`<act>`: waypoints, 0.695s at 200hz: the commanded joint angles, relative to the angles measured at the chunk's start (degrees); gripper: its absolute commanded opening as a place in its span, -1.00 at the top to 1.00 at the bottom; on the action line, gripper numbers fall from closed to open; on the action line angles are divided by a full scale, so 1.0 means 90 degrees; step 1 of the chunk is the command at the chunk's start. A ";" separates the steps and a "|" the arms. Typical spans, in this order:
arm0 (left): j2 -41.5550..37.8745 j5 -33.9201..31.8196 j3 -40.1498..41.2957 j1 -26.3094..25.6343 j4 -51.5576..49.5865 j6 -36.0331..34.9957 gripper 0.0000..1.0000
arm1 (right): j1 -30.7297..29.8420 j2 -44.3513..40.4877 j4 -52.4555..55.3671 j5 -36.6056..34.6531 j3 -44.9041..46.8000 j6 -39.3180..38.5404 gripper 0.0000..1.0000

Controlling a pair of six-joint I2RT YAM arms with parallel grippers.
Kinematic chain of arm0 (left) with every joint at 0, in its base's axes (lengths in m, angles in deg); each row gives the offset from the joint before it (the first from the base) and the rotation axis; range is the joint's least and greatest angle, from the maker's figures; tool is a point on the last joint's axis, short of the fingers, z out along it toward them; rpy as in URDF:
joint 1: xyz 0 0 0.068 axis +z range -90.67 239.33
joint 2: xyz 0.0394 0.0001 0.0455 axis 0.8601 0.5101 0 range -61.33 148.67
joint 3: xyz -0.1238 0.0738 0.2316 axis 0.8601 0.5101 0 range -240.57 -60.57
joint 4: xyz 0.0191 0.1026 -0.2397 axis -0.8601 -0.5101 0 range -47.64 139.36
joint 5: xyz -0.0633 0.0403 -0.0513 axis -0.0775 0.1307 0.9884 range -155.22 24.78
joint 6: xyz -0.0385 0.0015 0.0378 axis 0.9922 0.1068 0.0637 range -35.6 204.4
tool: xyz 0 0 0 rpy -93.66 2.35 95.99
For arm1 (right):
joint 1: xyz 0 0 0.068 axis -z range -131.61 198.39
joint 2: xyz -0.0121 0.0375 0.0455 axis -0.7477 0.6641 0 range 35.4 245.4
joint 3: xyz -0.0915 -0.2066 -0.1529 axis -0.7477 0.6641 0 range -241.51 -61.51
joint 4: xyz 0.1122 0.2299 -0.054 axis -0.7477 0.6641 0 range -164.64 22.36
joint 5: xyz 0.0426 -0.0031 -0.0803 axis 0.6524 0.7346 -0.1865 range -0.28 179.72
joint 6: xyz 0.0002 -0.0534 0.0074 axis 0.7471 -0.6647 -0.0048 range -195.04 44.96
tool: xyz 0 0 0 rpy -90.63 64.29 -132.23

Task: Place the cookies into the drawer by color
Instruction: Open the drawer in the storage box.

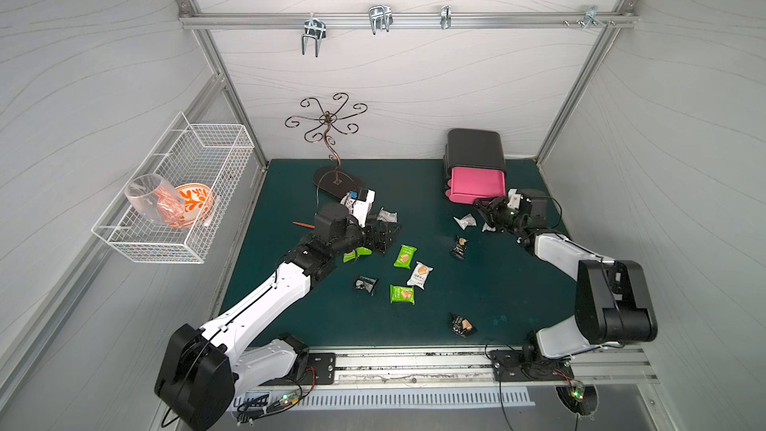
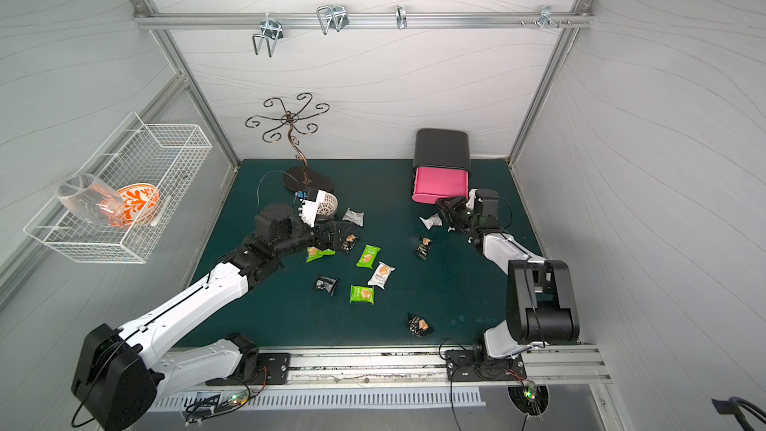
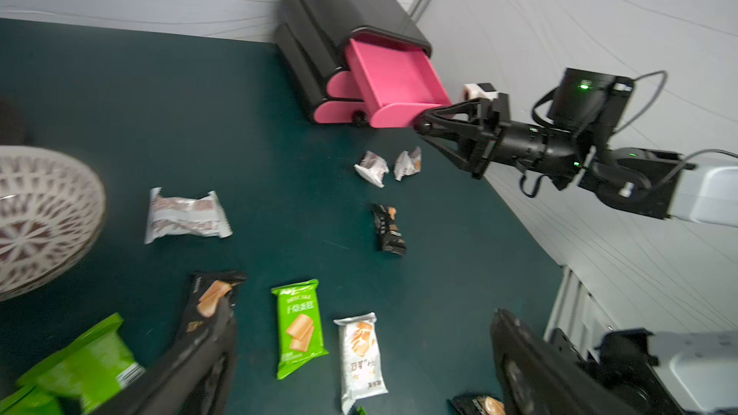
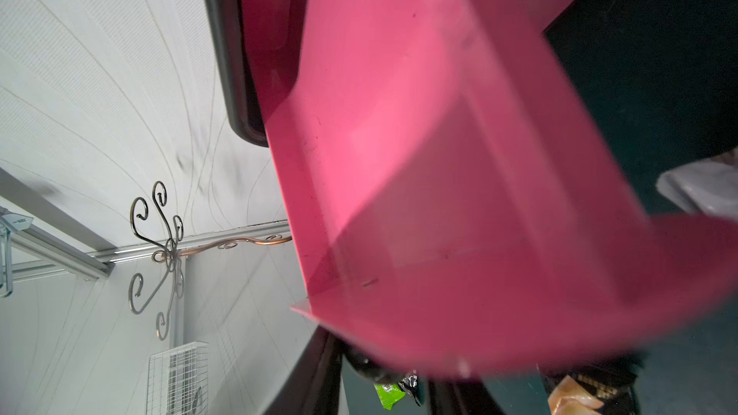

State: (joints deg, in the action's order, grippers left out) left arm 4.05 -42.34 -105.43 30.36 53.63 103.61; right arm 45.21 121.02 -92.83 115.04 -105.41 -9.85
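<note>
Scanning my table (image 1: pixel 518 284): crinkly foil cookies (image 1: pixel 405 256) in green, black and silver lie scattered at four o'clock of my wide-spread left gripper (image 1: pixel 387 238). Farther, at the table's one o'clock, my right gripper (image 1: pixel 478 204) pinches the smooth pink drawer (image 1: pixel 476 182), pulled out.

Right wrist view: the top drawer (image 4: pixel 459 193) fills the frame. It is blurred and cut by the upper and right edges, and its knob is partly in sight.

Left wrist view: the right gripper (image 3: pixel 422 126) closes at that drawer's front, covering the knob. The left gripper's fingers (image 3: pixel 199 361) are blurred and cut by the lower edge, and one overlaps a black packet (image 3: pixel 207 297). A green packet (image 3: pixel 80 369) and the white bowl (image 3: pixel 40 213) are cropped by the frame. A second black packet (image 3: pixel 479 405) is cut at the lower edge.

In both top views a white packet (image 1: pixel 488 227) lies mostly behind the right gripper, and the wrapper print is too small to read.
</note>
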 commanded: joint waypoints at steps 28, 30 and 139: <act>0.0149 0.0793 -0.0583 -0.0057 0.0243 -0.0531 -0.99 | -0.0008 -0.0179 0.0667 -0.0281 0.0049 -0.0109 0.15; 0.0145 0.0782 -0.0582 -0.0061 0.0239 -0.0539 -0.99 | -0.0008 -0.0185 0.0672 -0.0279 0.0052 -0.0120 0.13; 0.0084 0.0217 -0.0717 -0.0091 -0.0245 -0.0701 -0.99 | -0.0800 -0.2639 0.3509 -0.1635 0.0243 -0.2114 -0.33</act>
State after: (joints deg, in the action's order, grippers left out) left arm 5.26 -39.20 -108.56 30.01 51.86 99.15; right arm 43.05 103.80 -74.38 107.70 -104.23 -17.24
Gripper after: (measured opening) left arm 0.994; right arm 0.673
